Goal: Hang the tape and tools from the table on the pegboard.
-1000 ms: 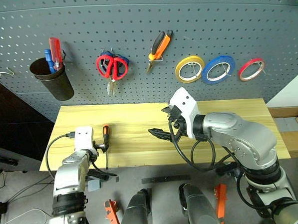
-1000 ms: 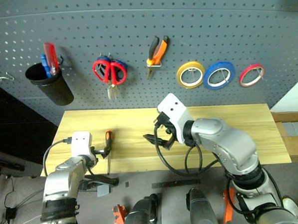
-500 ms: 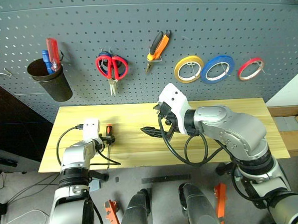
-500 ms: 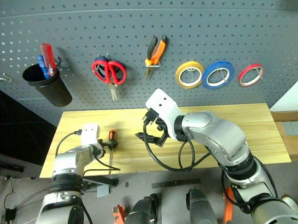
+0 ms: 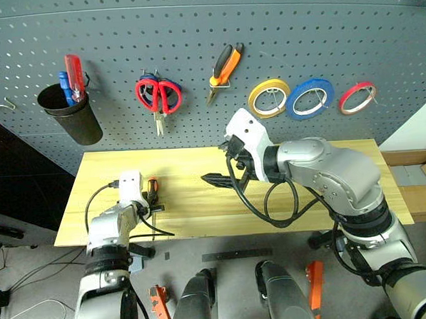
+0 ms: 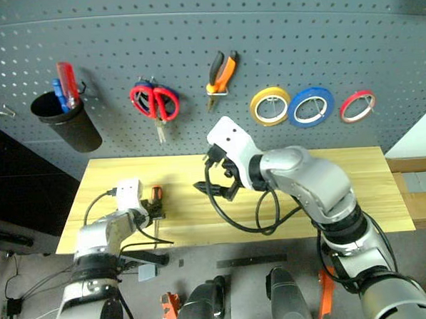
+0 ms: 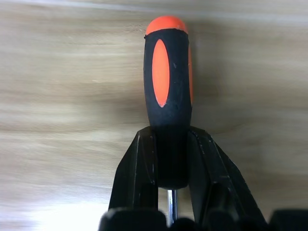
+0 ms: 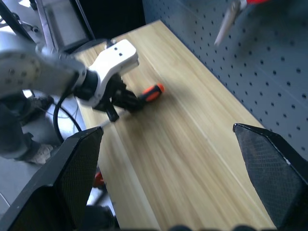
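Note:
A slim screwdriver (image 5: 152, 186) with an orange-black handle (image 7: 168, 91) lies at the left of the wooden table (image 5: 327, 160). My left gripper (image 7: 168, 139) is shut on the lower part of that handle, with the shaft running back between the fingers. My right gripper (image 5: 217, 179) hovers open over the middle of the table, holding nothing. On the pegboard (image 5: 335, 31) hang the blue tape (image 5: 309, 98), the red-handled scissors (image 5: 160, 96) and the orange-black pliers (image 5: 226, 64).
A black cup (image 5: 73, 117) holding red and blue screwdrivers hangs at the board's left, beside a bare hook (image 5: 3, 105). A yellow tape ring (image 5: 269, 98) and a red tape ring (image 5: 358, 97) flank the blue one. Blue scissor handles sit behind the red ones.
My left gripper has shut on the screwdriver's handle; it stood open around it before. My right gripper has drifted a little left and up over the table.

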You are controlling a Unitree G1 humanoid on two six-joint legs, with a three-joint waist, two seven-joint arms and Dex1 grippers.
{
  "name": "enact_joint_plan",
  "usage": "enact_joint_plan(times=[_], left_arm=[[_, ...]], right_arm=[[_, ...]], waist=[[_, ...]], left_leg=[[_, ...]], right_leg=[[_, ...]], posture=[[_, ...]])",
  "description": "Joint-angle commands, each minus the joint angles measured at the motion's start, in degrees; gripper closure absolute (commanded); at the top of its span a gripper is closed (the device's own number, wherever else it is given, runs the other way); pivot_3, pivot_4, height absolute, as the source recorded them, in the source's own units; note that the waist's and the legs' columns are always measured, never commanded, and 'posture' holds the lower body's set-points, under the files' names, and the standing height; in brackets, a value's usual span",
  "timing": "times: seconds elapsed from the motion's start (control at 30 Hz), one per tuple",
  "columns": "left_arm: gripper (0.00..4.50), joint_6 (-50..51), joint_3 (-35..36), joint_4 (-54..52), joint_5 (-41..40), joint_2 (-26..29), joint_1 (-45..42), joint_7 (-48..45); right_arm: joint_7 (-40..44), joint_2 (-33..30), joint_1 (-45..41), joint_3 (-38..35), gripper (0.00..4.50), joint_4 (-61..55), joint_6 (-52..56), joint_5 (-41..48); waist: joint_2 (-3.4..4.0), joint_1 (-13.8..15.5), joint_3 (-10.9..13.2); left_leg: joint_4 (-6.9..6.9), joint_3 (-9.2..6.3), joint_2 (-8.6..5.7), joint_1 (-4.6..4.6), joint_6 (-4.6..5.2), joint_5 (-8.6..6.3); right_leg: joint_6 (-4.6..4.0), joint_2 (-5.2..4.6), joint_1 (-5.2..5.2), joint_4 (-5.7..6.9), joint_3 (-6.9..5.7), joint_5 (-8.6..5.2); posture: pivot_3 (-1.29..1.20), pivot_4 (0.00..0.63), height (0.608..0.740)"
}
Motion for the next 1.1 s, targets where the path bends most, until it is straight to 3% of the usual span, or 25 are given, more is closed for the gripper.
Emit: enact_joint_plan(times=[0.03, 0.23, 0.57, 0.8, 1.1], left_arm=[[4.00, -4.25, 5.02, -12.90, -2.22, 0.84, 3.73, 1.32], [4.00, -3.98, 7.71, -32.45, -3.08, 0.39, 12.81, 4.12], [4.00, -15.23, 7.01, -47.56, 4.86, 7.02, 11.71, 7.16], [4.00, -16.74, 7.37, -42.03, 4.66, 11.55, -3.52, 7.29], [4.00, -25.64, 9.28, -17.84, 2.55, 17.24, -23.77, 5.29]], right_arm=[[1.86, -0.45, -1.31, -1.87, 0.00, -4.10, -4.01, 1.31], [5.08, -1.39, 0.29, -1.73, 0.00, -8.01, -19.78, -0.82], [8.49, 1.96, -4.32, -5.55, 0.00, -0.01, -29.29, 1.10], [8.42, 3.69, -10.52, -5.48, 0.00, 9.40, -35.79, -2.44], [6.78, 7.05, -14.72, -5.39, 0.00, 17.59, -40.97, -6.95]], waist=[[-0.01, 0.13, 0.00], [-0.03, 0.34, -0.01], [-0.23, 2.18, -0.56], [-0.39, 3.56, -1.13], [-0.62, 3.38, -1.54]], left_leg=[[-0.04, 0.00, 0.00, 0.00, -0.01, -0.01], [-0.10, 0.07, -0.06, -0.01, 0.01, -0.02], [-0.06, -0.05, -0.01, 0.02, -0.04, 0.02], [-0.05, -0.08, -0.02, 0.01, -0.06, 0.04], [-0.08, 0.05, -0.04, 0.00, -0.28, 0.16]], right_leg=[[-0.02, -0.05, -0.02, -0.01, 0.01, 0.01], [-0.01, -0.01, -0.02, -0.08, 0.06, 0.01], [-0.04, 0.13, 0.04, -0.08, -0.01, 0.02], [-0.07, 0.19, 0.06, -0.08, -0.07, 0.04], [-0.08, 0.21, -0.02, -0.03, -0.07, 0.10]], posture=[[-0.18, 0.260, 0.740], [-0.10, 0.247, 0.740], [0.00, 0.194, 0.740], [0.00, 0.169, 0.740], [-0.03, 0.149, 0.740]])
